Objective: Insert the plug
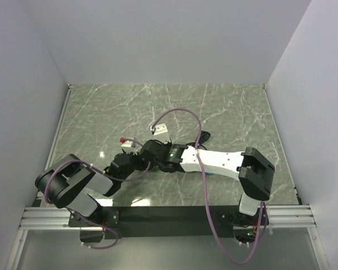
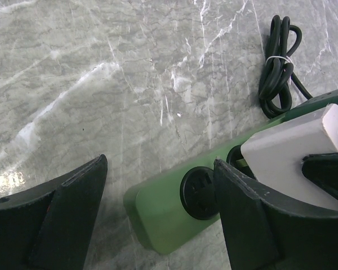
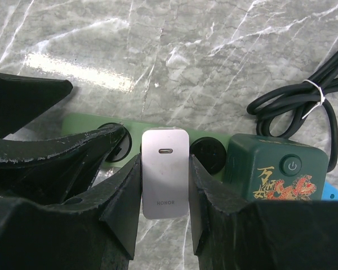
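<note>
A white HONOR plug (image 3: 165, 174) is clamped between the fingers of my right gripper (image 3: 165, 164), which is shut on it. It stands over the middle socket of a green power strip (image 3: 81, 121); whether its pins are in, I cannot tell. In the left wrist view the strip's end (image 2: 158, 211) lies between the wide-apart fingers of my open left gripper (image 2: 159, 164), and the plug (image 2: 290, 146) shows at the right. From above, both grippers (image 1: 136, 154) (image 1: 155, 151) meet at the table's middle and hide the strip.
The strip's dark green head with a power button (image 3: 279, 171) lies right of the plug. A tied bundle of black cord (image 3: 296, 109) rests beyond it on the marble table (image 1: 225, 107). White walls close in the table on three sides.
</note>
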`<state>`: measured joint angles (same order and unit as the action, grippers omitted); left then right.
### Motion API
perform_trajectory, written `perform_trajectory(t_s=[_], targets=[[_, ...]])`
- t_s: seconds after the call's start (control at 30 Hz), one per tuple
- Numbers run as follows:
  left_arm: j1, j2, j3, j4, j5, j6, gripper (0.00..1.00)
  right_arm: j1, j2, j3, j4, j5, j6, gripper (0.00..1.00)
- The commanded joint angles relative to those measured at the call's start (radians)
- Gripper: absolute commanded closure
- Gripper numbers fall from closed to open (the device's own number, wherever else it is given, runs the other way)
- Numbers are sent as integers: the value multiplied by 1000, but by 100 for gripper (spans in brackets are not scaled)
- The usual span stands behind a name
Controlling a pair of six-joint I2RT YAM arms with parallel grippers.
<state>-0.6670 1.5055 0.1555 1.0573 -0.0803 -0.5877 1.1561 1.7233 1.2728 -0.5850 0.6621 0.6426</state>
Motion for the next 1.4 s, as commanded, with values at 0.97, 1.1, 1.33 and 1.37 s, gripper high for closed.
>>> perform_trajectory(t_s=[0.97,1.1,1.33,1.37], targets=[[3,-4,-4,58,14,8,19,-38,51,16,34,-70,-18,100],[3,-1,-2,61,14,9,19,-41,71,10,51,-113,-26,100],[3,9,6,59,19,14,20,-41,104,10,10,-151,3,100],[3,10,7,58,19,14,20,-42,105,8,1,-151,11,100]])
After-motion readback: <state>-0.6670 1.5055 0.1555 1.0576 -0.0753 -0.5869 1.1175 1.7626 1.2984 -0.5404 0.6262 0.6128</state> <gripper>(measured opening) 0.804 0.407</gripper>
